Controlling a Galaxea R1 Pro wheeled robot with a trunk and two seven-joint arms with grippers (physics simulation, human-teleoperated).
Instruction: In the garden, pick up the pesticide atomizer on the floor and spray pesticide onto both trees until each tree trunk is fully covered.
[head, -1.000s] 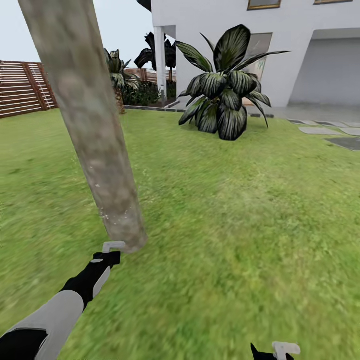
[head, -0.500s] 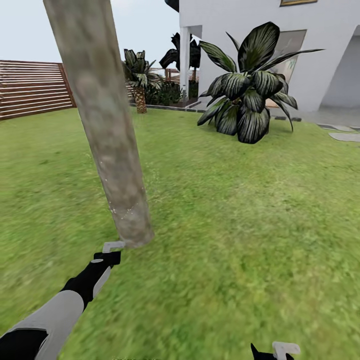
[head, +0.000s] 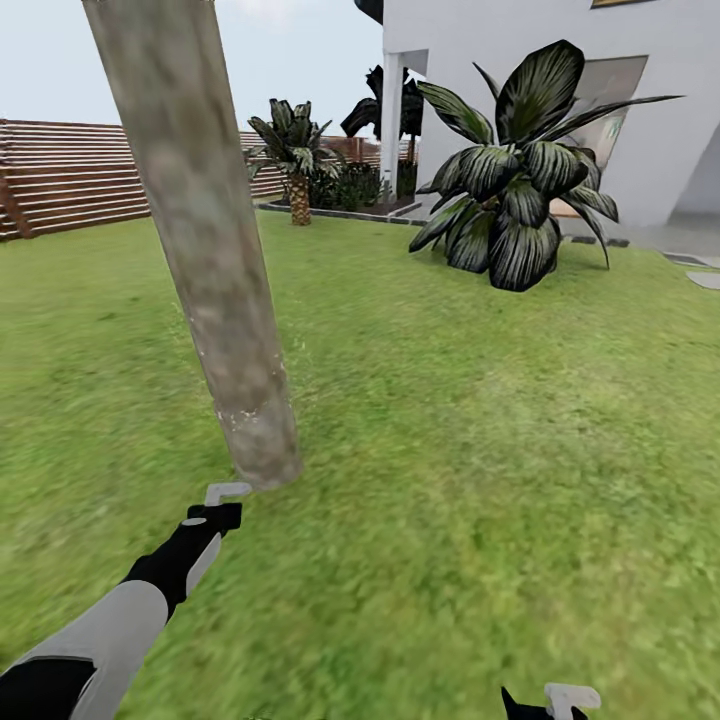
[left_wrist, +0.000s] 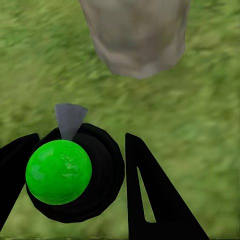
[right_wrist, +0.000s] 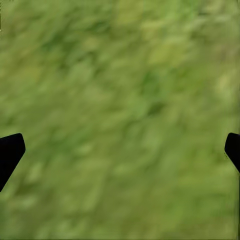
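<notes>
A thick mottled grey-brown tree trunk (head: 215, 280) rises from the grass floor (head: 480, 480) at the left of the head view. My left gripper (head: 222, 502) is just short of its base. In the left wrist view that gripper (left_wrist: 82, 137) is shut on the pesticide atomizer (left_wrist: 75, 172), a round black body with a bright green ball on top and a small grey nozzle aimed toward the trunk's foot (left_wrist: 137, 35). My right gripper (head: 560, 702) is low over the grass at the front right, and the right wrist view shows its black fingertips (right_wrist: 10, 150) spread wide, open.
A large dark-leaved plant (head: 520, 200) stands before the white house (head: 650, 110) at the back right. At the back left runs a brown slatted fence (head: 70, 185), with a short palm (head: 297, 165) beside it. Open lawn stretches to the trunk's right.
The head camera has swung, so the house, plant and palm slid to the right in the picture. Both arms hold the same pose, the left gripper still at the trunk's base.
</notes>
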